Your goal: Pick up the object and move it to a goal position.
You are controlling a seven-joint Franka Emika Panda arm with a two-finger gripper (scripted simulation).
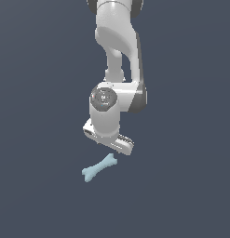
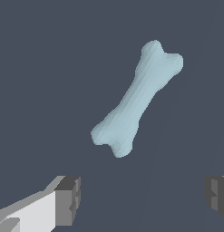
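The object [image 1: 99, 168] is a small pale blue dog-bone shape lying flat on the dark grey-blue surface, just below the arm's hand in the exterior view. In the wrist view the object [image 2: 136, 99] lies diagonally, whole and unobstructed, a short way beyond the fingertips. My gripper [image 2: 143, 199] is open, its two dark fingertips spread wide with nothing between them. In the exterior view the gripper [image 1: 109, 143] hovers above the bone's end on the exterior view's right, apart from it; its fingers are mostly hidden by the white hand.
The plain dark grey-blue surface [image 1: 37, 186] extends all round the bone. The white arm [image 1: 117, 51] reaches down from the top of the exterior view. No other objects show.
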